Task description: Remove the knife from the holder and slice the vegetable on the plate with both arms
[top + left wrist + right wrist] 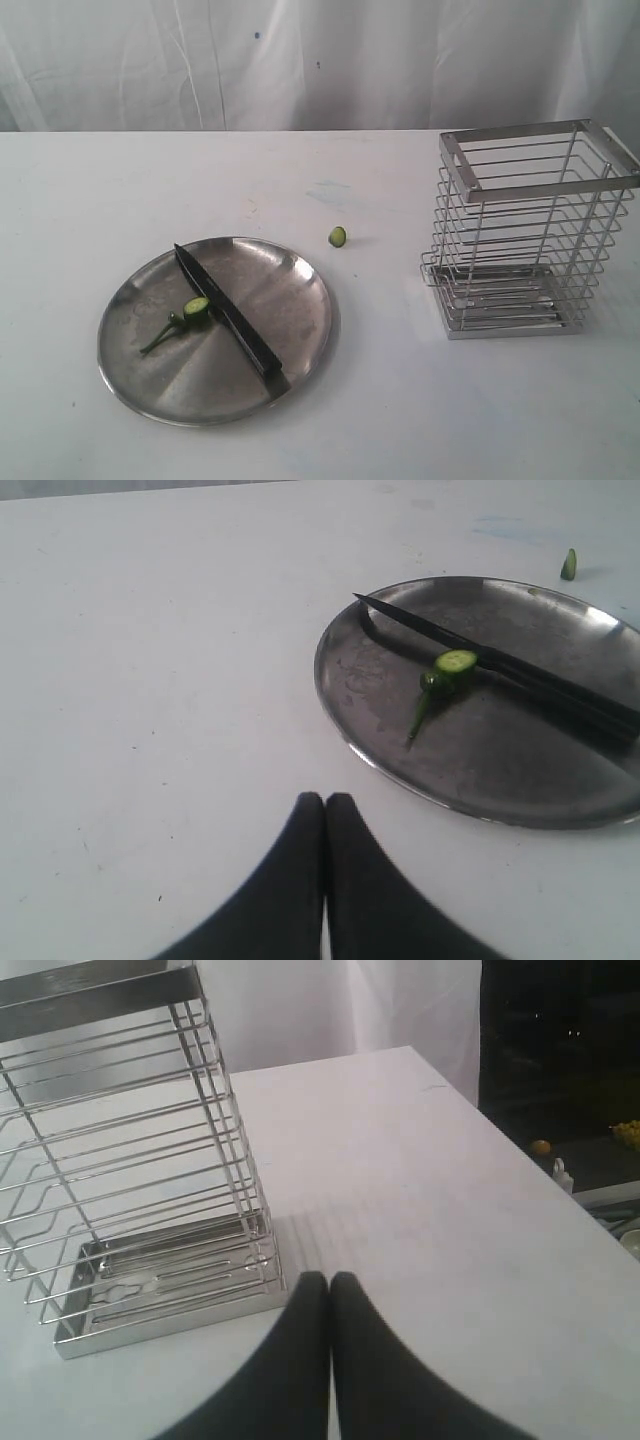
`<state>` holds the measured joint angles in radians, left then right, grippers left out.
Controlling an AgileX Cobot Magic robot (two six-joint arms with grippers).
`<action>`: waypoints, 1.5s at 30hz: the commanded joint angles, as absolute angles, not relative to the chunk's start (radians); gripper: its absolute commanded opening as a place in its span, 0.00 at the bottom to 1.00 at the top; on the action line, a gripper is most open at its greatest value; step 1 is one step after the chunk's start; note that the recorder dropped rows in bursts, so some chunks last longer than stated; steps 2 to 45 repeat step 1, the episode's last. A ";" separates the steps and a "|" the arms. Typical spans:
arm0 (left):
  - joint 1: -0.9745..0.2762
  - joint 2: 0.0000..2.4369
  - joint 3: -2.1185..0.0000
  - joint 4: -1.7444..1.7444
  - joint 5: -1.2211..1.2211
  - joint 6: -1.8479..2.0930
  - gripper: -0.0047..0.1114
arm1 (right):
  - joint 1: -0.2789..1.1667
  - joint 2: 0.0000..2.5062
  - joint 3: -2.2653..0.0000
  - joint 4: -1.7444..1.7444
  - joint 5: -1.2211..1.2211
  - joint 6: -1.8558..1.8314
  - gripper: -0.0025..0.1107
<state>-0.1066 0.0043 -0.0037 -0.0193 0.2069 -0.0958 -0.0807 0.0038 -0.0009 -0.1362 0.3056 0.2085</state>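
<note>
exterior – knife: the knife (pixel 229 311) lies flat across the plate (pixel 290 280), tip toward the plate's far rim, handle end just inside the near rim. Looks thin, stiff and light; flat on shiny steel, I'd guess it skates around if nudged. That handle is the obvious place to grab.
exterior – vegetable: the vegetable (pixel 183 318) sits on the plate, cut face up, right against the blade, on the side away from the holder. Tiny and soft-ish, probably rolls; the stem looks too flimsy to pinch.
exterior – stray piece: a cut-off chili piece (pixel 338 237) sits on the table (pixel 380 420) just off the plate's far edge, between plate and holder.
exterior – holder: the holder (pixel 525 230) stands upright well apart from the plate, nothing in it. No arms in this shot.
left wrist – gripper: left gripper (pixel 324 802) has its fingers pressed together, nothing in them, hovering over bare table near the plate's rim. Nothing between it and the plate.
right wrist – gripper: right gripper (pixel 328 1282) is pinched closed too and carries nothing, just beside the holder's base, so the rack is the thing to steer round.
</note>
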 commanded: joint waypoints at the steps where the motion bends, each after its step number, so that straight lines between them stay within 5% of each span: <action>1: -0.112 0.000 0.000 -0.020 0.201 -0.100 0.04 | -0.089 0.000 0.000 -0.139 0.298 0.212 0.02; 45: -0.112 0.000 0.000 -0.020 0.201 -0.100 0.04 | -0.089 0.000 0.000 -0.139 0.298 0.212 0.02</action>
